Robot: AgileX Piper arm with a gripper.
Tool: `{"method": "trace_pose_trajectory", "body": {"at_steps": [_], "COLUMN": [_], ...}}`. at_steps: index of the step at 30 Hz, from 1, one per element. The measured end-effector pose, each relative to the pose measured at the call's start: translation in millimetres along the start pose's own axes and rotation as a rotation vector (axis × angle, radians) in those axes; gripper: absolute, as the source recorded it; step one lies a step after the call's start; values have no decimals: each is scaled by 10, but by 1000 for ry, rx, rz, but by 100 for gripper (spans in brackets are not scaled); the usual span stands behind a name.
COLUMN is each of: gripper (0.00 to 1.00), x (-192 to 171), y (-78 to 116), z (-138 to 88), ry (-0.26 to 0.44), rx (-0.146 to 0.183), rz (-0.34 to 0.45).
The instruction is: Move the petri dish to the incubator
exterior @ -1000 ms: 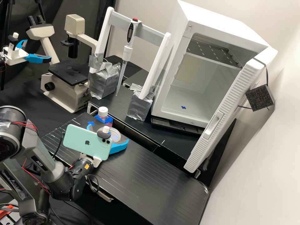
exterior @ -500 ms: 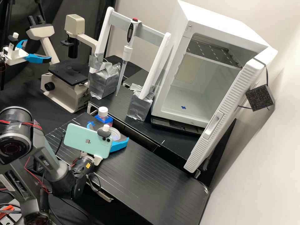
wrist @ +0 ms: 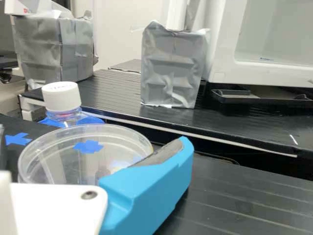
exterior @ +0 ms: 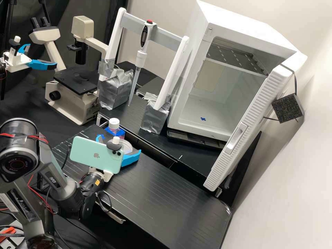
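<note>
In the high view the gripper [exterior: 119, 144] is low over the near bench, its blue fingers closed on either side of the clear petri dish [exterior: 127, 147], partly hidden by the phone on the wrist. From the wrist, the gripper [wrist: 93, 136] has one finger [wrist: 146, 188] overlapping the rim of the round dish [wrist: 41, 156]; a sliver of the other shows at the edge. Whether the pads touch the dish is unclear. The white incubator [exterior: 183, 127] stands at the back right with its door open; part of its front [wrist: 269, 74] shows in the wrist view.
Just behind the dish is a white-capped bottle [exterior: 114, 124] in blue tape. Two tape-wrapped blocks [exterior: 154, 117] carry the pipette stand, left of the incubator. A microscope [exterior: 74, 83] sits at the back left. The open incubator door [exterior: 247, 128] juts forward; a gap divides the two bench levels.
The gripper has shifted slightly towards the upper left of the high view, its near finger now a little higher beside the dish. The arm's upper joints have turned. The dish shows no clear displacement.
</note>
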State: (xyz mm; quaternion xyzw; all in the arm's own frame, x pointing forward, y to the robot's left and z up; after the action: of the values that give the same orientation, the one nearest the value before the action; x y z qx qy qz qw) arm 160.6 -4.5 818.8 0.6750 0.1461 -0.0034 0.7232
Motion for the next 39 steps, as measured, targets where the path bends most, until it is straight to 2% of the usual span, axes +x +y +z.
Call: {"method": "trace_pose_trajectory", "body": {"at_steps": [23,33,39], "gripper": [0,0,0], "x": [2,-48,-104], "y": [-5,21,94], "z": [-4,-29,-79], "ry": [4,-9,-49], "rx": [-1,36,56], "rz": [-5,-7,47]}}
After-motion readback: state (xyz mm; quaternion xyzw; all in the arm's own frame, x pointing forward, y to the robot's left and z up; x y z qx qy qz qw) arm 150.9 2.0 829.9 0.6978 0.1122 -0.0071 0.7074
